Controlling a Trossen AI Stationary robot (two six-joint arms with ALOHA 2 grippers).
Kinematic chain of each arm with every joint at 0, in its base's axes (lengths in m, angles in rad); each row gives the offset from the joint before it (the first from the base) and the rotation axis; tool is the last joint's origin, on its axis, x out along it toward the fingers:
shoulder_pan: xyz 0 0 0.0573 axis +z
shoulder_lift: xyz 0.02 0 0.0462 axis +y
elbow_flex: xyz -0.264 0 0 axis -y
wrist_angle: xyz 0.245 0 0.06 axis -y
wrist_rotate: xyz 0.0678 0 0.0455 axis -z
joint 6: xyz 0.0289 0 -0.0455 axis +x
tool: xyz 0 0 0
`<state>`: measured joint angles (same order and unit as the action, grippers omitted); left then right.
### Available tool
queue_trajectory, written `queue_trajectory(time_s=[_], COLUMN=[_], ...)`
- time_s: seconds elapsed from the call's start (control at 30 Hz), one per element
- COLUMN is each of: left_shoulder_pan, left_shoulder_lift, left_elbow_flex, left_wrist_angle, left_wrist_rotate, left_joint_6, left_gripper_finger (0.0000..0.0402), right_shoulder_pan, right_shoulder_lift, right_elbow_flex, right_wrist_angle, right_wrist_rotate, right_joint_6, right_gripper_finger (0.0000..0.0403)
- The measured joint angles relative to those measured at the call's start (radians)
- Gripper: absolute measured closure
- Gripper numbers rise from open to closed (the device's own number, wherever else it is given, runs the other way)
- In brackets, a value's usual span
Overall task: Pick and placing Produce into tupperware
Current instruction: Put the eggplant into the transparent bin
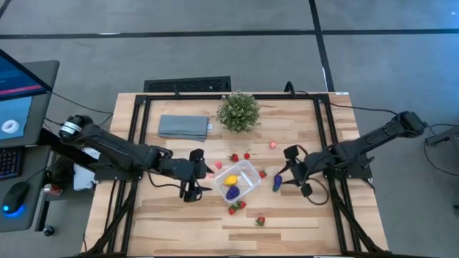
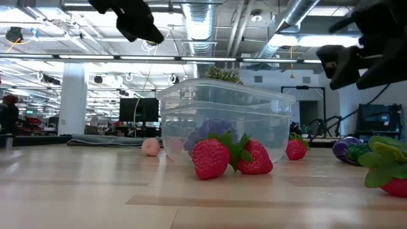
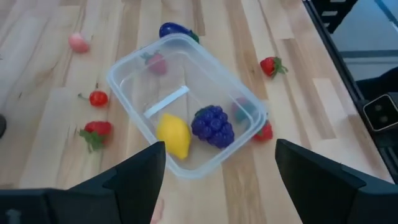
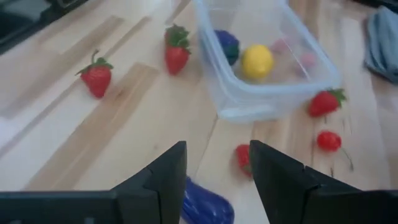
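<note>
Dark purple piece (image 4: 207, 203) lying on the worktop below the right gripper (image 4: 217, 171) fingers, half-closed and empty; left gripper (image 3: 217, 168) fingers wide, empty, near the tupperware (image 3: 124, 78)

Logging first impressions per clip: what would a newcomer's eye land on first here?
The clear tupperware at mid-table, already holding a yellow lemon and purple grapes. Red strawberries lie scattered around it. The right hand is half-open above a dark purple piece just right of the box.

Even overhead light, soft shadows on desk (image 1: 301, 222). Low view: ceiling strip lights (image 2: 191, 58) glare; near strawberry (image 2: 210, 158) sharp, background soft. Right wrist view blurred.
</note>
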<state>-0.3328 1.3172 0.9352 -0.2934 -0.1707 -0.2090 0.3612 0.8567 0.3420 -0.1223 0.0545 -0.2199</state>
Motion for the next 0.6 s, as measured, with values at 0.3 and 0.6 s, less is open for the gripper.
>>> queue_trajectory(time_s=[0.3, 0.6], left_shoulder_pan=[-0.074, -0.106], left_shoulder_lift=[-0.017, -0.017], left_elbow_flex=[0.000, 0.000], left_wrist_angle=[-0.063, -0.071], left_wrist_rotate=[-0.090, -0.133], left_joint_6=[-0.100, -0.151], left_gripper_finger=[0.0107, 0.0107], right_shoulder_pan=[0.032, 0.035], right_shoulder_lift=[0.285, 0.475], right_elbow_flex=[0.253, 0.513], right_wrist_angle=[-0.352, -0.629], right_wrist_rotate=[0.035, 0.054], right_joint_6=[-0.061, -0.132], right_gripper_finger=[0.0211, 0.0190])
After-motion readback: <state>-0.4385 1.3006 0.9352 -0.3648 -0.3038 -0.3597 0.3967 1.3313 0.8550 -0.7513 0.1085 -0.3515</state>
